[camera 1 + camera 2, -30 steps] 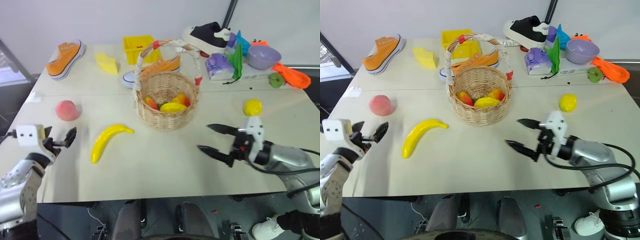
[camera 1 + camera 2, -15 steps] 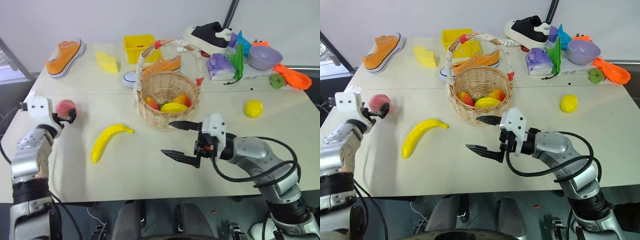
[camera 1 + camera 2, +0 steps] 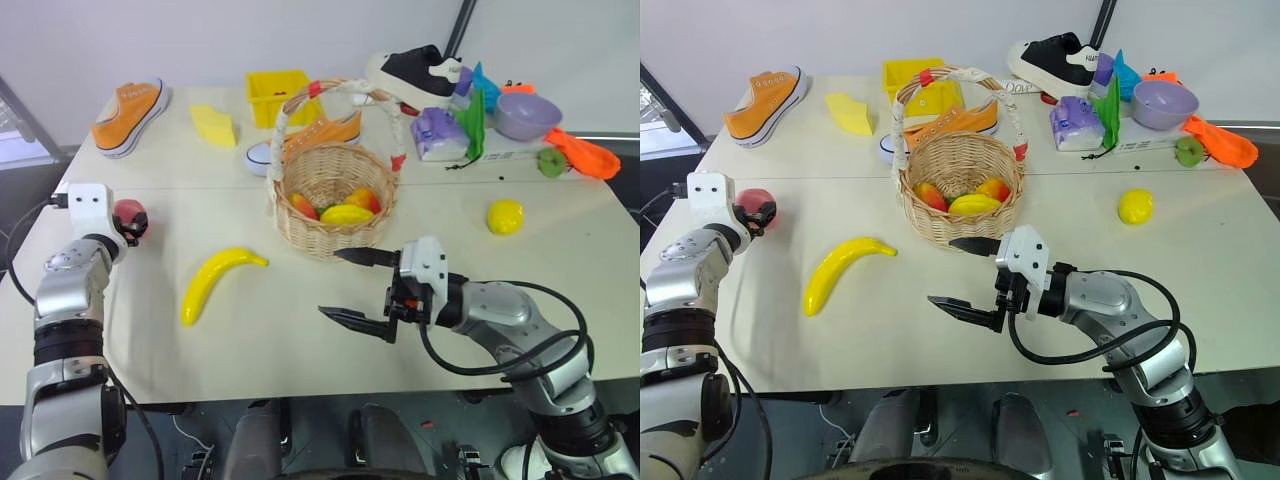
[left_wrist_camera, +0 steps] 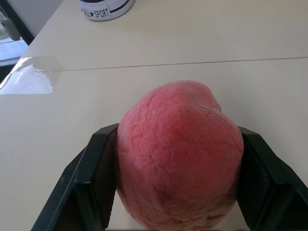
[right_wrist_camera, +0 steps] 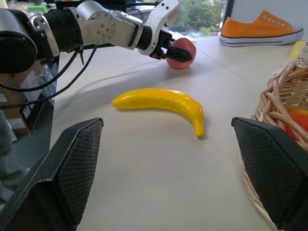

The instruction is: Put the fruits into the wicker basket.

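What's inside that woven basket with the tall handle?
The wicker basket already holds a few toy fruits: a yellow one in front and two orange-red ones behind it. Its front wall hides whatever lies lower down, so I can't count them all.
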`<state>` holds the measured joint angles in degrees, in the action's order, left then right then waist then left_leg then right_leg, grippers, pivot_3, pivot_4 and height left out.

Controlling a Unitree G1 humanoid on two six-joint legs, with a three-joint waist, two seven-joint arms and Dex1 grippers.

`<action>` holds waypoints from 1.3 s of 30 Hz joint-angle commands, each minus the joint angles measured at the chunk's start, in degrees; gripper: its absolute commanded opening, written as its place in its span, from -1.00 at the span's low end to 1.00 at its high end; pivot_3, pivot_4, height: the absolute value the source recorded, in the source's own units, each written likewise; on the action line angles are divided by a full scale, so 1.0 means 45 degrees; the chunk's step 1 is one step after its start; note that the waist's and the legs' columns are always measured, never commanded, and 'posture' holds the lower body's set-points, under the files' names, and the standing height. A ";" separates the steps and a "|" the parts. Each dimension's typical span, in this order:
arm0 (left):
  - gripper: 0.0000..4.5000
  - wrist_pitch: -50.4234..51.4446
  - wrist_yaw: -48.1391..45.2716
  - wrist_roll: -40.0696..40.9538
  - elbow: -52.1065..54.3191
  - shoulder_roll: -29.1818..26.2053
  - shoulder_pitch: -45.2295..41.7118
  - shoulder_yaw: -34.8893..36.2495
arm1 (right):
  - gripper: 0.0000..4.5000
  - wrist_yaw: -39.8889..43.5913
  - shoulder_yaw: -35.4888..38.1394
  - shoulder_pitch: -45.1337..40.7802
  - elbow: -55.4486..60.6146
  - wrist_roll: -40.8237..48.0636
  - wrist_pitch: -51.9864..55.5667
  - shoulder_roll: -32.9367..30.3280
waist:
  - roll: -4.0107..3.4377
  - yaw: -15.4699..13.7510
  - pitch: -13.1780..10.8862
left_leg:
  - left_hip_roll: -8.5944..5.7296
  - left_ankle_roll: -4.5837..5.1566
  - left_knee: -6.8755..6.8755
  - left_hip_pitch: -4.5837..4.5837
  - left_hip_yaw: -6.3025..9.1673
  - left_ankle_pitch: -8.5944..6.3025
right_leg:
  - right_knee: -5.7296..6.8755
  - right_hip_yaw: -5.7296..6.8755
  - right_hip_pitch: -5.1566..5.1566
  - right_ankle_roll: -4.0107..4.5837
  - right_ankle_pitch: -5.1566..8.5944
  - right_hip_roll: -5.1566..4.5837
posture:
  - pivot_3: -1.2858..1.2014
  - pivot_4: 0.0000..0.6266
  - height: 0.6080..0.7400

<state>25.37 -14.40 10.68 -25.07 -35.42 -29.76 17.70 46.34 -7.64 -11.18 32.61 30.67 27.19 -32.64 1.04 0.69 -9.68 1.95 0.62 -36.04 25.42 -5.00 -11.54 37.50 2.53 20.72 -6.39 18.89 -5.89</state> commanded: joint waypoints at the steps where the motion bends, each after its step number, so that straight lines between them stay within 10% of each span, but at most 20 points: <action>1: 0.21 -0.0787 -0.0964 0.1053 0.2889 0.0170 0.0488 0.0530 | 1.00 -0.0076 0.0140 -0.0051 0.0516 -0.0009 -0.0217 0.0018 | 0.0008 0.0007 -0.0005 | 0.0001 0.0000 0.0001 0.0002 0.0002 0.0000 | 0.0000 -0.0001 0.0002 0.0000 0.0000 -0.0001 | 0.03 -0.52 0.90; 10: 0.21 0.2699 -0.4138 0.6354 1.1666 0.0293 0.1669 -0.1623 | 1.00 0.0258 0.0452 -0.0323 -0.0419 -0.0255 -0.0546 -0.0141 | -0.0019 0.0036 0.0005 | 0.0000 -0.0043 0.0018 -0.0037 0.0015 -0.0021 | -0.0036 -0.0021 -0.0055 0.0009 0.0002 -0.0027 | 0.03 -0.52 0.90; 20: 0.21 0.2383 -0.2499 0.2305 0.7095 0.3287 -0.3220 -0.6163 | 1.00 0.0080 0.0350 -0.0495 -0.0574 -0.0523 -0.0730 0.0111 | -0.0009 -0.0273 -0.0004 | -0.0010 0.0018 -0.0024 -0.0016 0.0005 -0.0003 | -0.0034 -0.0015 -0.0049 0.0000 0.0001 0.0052 | 0.03 -0.52 0.90; 24: 0.97 0.2139 -0.2975 0.1820 0.6231 0.3651 -0.3663 -0.6439 | 1.00 -0.0231 0.0510 -0.0300 -0.0374 -0.0578 -0.0693 0.0106 | -0.0009 -0.0270 -0.0005 | 0.0007 0.0014 -0.0011 -0.0004 0.0007 -0.0001 | -0.0023 -0.0012 -0.0020 -0.0004 0.0003 0.0074 | 0.03 -0.52 0.90; 26: 0.97 0.2218 -0.3151 0.1873 0.6405 0.3613 -0.3611 -0.6210 | 1.00 -0.0378 0.0660 -0.0176 -0.0286 -0.0542 -0.0655 0.0049 | -0.0008 -0.0277 -0.0006 | 0.0007 0.0013 -0.0012 0.0006 0.0006 0.0000 | -0.0017 -0.0012 -0.0012 -0.0005 0.0004 0.0074 | 0.03 -0.52 0.90; 39: 0.97 0.4500 -0.6479 0.3879 0.9748 -0.3291 0.1990 -0.1731 | 1.00 -0.0050 0.1436 -0.0099 -0.0632 -0.0477 -0.0743 -0.0576 | -0.0012 -0.0083 -0.0019 | 0.0040 -0.0012 -0.0012 -0.0015 0.0017 0.0009 | -0.0008 -0.0017 -0.0027 0.0003 0.0006 0.0057 | 0.03 -0.52 0.90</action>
<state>45.96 -43.26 30.86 17.59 -47.27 -21.50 9.42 45.38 -2.50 -10.59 28.89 27.85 24.80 -34.76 0.98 0.32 -9.76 2.11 0.56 -36.13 25.35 -4.91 -11.51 37.43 2.46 20.57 -6.38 18.92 -5.65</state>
